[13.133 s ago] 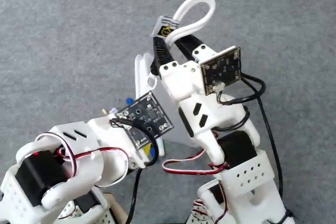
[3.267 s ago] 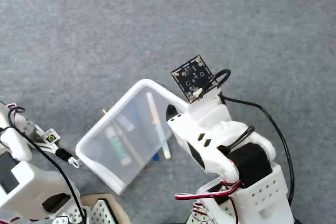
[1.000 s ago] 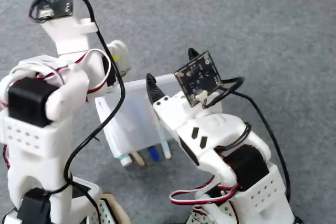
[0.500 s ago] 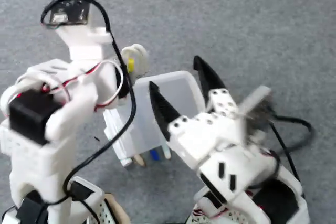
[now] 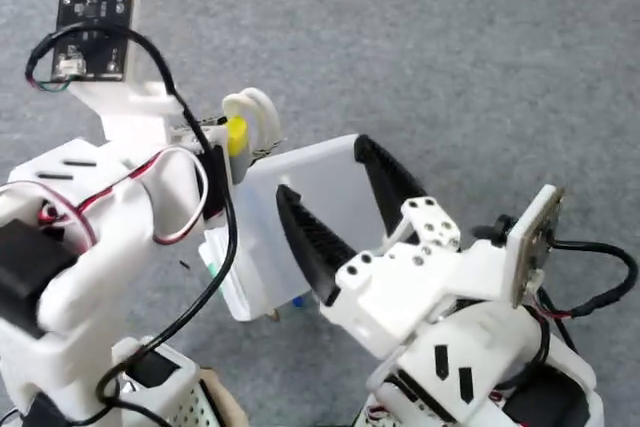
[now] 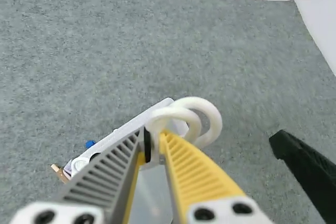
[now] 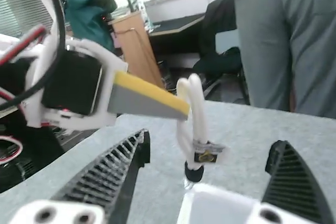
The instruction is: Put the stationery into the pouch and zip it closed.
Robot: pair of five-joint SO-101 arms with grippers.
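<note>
While the left gripper [image 6: 149, 139] is clenched on the white loop [image 6: 198, 120] at one corner of the pouch, the pouch [image 5: 258, 247] lies on the grey table [image 5: 500, 57] between the two arms, its loop end apparently lifted. The right gripper [image 5: 320, 167] hangs over the pouch with its black jaws spread wide, one to each side of the body, and no contact is evident. Stationery tips [image 6: 74, 165], one blue and one wooden, project from the end opposite the loop. The contents therefore appear loaded but not fully seated, and the opening is judged not yet zipped. Whether the loop is tied to the zip slider cannot be told. To close the pouch well, the right jaws should probably descend squarely and pinch it near the open end, holding the material taut. The left gripper can then draw along the zip line, straight and low, so that the pouch neither twists nor spills the protruding tips.
</note>
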